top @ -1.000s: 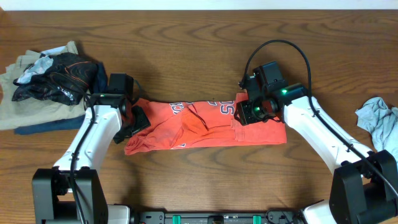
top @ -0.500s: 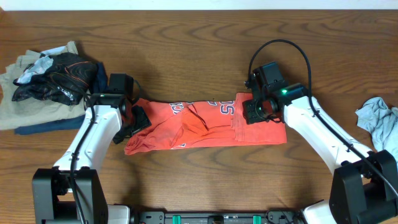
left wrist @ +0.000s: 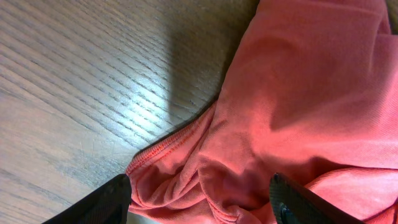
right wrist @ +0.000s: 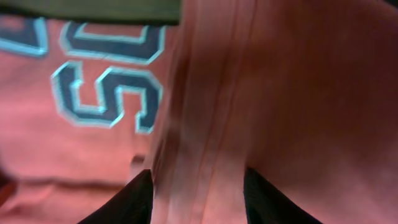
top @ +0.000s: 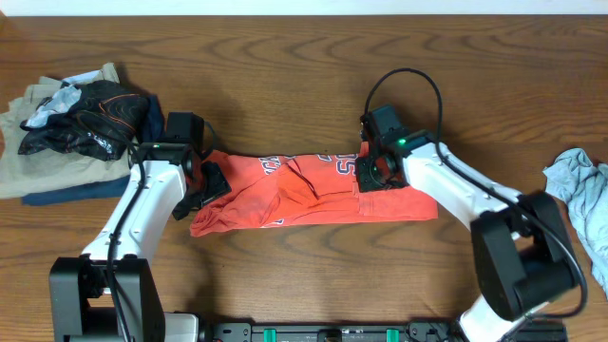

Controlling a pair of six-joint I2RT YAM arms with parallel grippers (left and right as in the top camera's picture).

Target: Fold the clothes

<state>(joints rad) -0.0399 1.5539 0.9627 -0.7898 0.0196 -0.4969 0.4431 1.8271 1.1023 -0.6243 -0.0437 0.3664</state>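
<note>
Coral-red T-shirt (top: 304, 195) lies as long folded band at middle of table (top: 285, 66), lettering up. Left gripper (top: 202, 190) at its left end, jaws spread over hem. Right gripper (top: 367, 176) beside lettering, jaws apart on fabric.

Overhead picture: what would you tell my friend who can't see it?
A red shirt, folded into a long strip, lies in the middle of a wooden table, with the left tool at its left end and the right tool over its right part. A pile of clothes sits far left, a grey cloth far right.
</note>
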